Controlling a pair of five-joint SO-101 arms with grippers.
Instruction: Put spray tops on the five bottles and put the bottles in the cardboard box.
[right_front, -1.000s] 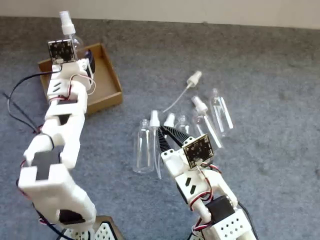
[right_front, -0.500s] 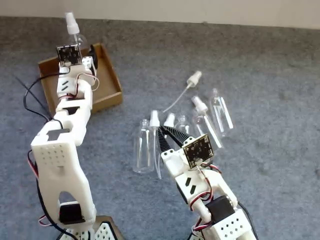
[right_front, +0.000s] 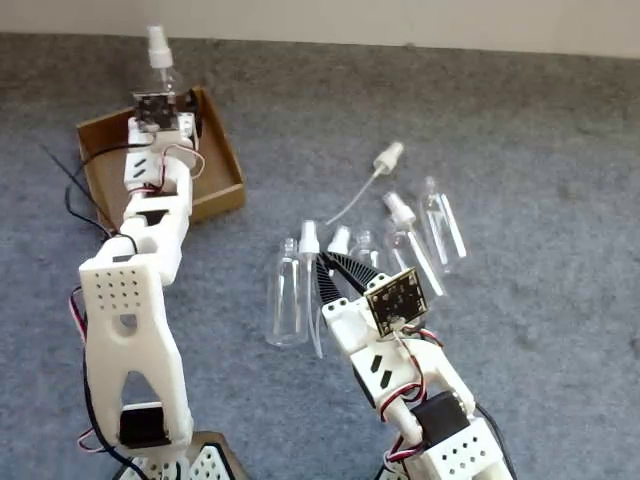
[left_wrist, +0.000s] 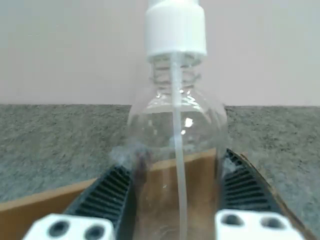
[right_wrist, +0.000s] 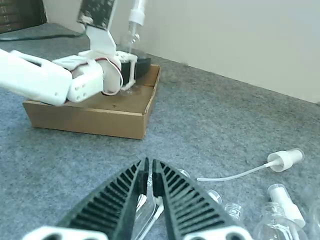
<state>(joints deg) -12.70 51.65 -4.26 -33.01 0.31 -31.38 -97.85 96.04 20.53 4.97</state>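
From above: gripped a bottle (right_front: 160, 72), spray top (right_front: 157, 42) already on, upright in the left claw (right_front: 160, 95) over the far edge of the cardboard box (right_front: 220, 170). Looked ready for setting down. Best drawn back over the box floor, lowered straight, and let go only once the base rested, lest it tip against a wall. Left the other bottles (right_front: 288, 292) and loose spray tops (right_front: 388, 157) bunched well apart from the box, just beside the right claw (right_front: 338, 268).

From the left wrist: pressed both jaws against the bottle's sides, low on the body, above the brown box edge.

From the right wrist: kept the jaws all but closed, with nothing surely between them, poised over thin tubes and bottle necks. Looked crowded there — awkward, probably, for taking one piece without nudging its neighbours. Nothing in the way of the box drop itself.
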